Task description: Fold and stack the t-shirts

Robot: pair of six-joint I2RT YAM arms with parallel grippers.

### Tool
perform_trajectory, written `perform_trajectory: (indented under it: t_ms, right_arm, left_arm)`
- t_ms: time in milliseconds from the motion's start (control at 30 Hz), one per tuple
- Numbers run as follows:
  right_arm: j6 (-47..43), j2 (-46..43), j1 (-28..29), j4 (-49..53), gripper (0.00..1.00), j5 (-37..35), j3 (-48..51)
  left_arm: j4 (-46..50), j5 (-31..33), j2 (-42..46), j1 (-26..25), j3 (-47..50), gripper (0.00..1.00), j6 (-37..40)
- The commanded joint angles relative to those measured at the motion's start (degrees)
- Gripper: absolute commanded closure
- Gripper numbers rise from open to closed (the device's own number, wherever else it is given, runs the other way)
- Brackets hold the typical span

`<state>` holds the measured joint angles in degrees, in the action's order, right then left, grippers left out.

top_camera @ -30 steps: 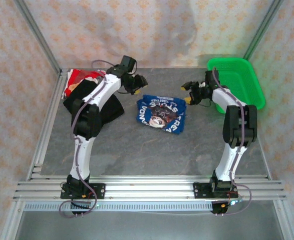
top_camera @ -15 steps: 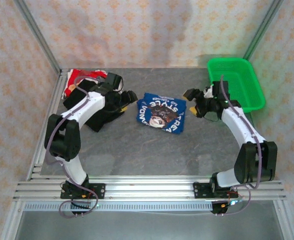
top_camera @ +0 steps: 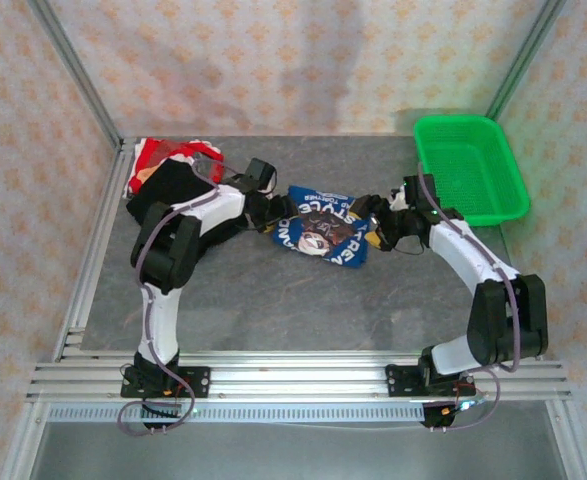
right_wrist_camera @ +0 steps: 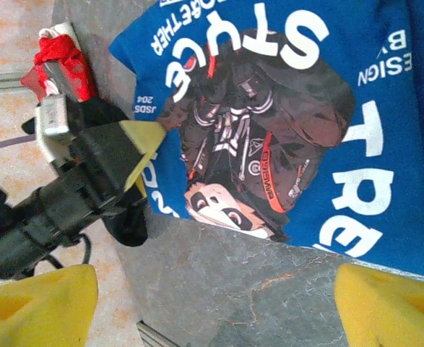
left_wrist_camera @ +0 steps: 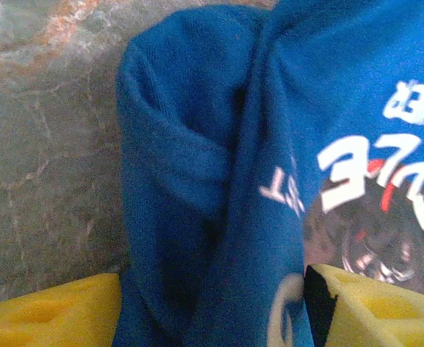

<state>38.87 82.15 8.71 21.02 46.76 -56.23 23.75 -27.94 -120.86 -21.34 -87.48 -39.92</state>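
The royal blue t-shirt [top_camera: 323, 228] lies folded mid-table, its print and white lettering up. My left gripper [top_camera: 273, 212] is at the tee's left edge. In the left wrist view its yellow fingers [left_wrist_camera: 49, 311] stand apart astride a bunched fold of the blue t-shirt [left_wrist_camera: 197, 181]. My right gripper [top_camera: 375, 226] is at the right edge. In the right wrist view it [right_wrist_camera: 215, 307] stands open over bare table, with the blue t-shirt [right_wrist_camera: 356, 144] just ahead. The black t-shirt [top_camera: 173, 185] and the red-patterned t-shirt [top_camera: 158, 152] lie at the back left, partly under my left arm.
A green plastic basket [top_camera: 470, 165] stands at the back right corner. The grey stone-look table [top_camera: 273, 300] has free room in front of the blue tee. Metal rails run along the left side and near edge.
Both arms have swung inward to the blue t-shirt, the left to its left edge, the right to its right edge. The right jaws have opened wider.
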Motion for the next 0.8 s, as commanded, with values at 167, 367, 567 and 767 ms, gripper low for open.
perform_trajectory:
  t_ms: [167, 367, 567, 767]
  right_arm:
    - [-0.66, -6.02, 0.26, 0.93, 0.15, 0.11, 0.86]
    - [-0.31, -8.06, 0.25, 1.51, 0.14, 1.07, 1.46]
    - [1.51, -11.14, 0.25, 0.35, 0.12, 2.08, 2.61]
    - [1.37, -13.95, 0.25, 0.43, 0.08, 2.73, 3.12]
  left_arm:
    - [8.50, 6.34, -7.51, -4.36, -12.04, 0.34, 3.33]
    - [14.80, 9.87, -11.99, -7.46, -17.96, 0.53, 5.07]
    - [17.06, 13.60, -13.18, -8.54, -19.43, 0.86, 5.99]
    - [22.75, 19.54, -6.72, -8.82, -25.21, 1.00, 16.11]
